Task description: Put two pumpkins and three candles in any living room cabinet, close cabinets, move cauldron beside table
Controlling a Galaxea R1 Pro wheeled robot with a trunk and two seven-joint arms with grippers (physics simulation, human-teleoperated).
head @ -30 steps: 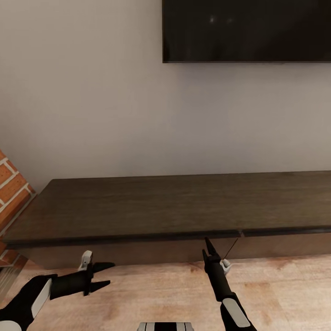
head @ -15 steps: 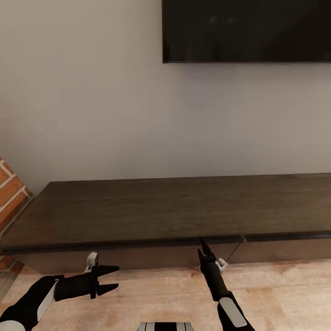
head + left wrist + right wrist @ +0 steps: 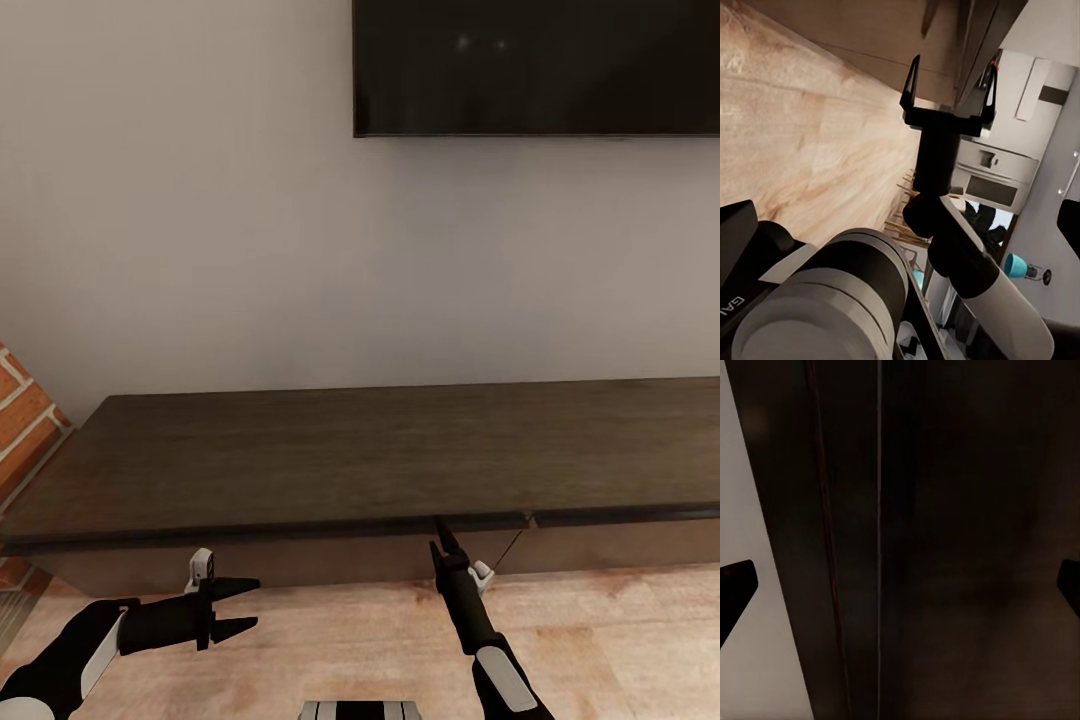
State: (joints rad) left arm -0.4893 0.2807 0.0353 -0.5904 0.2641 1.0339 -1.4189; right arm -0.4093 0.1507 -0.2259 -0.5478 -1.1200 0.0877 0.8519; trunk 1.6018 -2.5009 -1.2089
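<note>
The cabinet is a long, low dark brown unit against the wall, with its fronts flush and shut. My right gripper is open, pointing up at the cabinet's front edge just left of a seam. In the right wrist view the dark cabinet front is very close between its spread fingertips. My left gripper is open and empty, low over the floor and pointing right. The left wrist view looks along it at my right gripper under the cabinet. The pumpkins, candles and cauldron are out of view.
A black TV hangs on the wall above the cabinet. A brick wall stands at the far left. Light wood floor runs in front of the cabinet. Kitchen appliances show in the distance.
The whole view shifted slightly early on, so the camera moved. My left gripper reached a little further right and my right gripper shifted slightly left in the view. Nothing has moved in the last half second.
</note>
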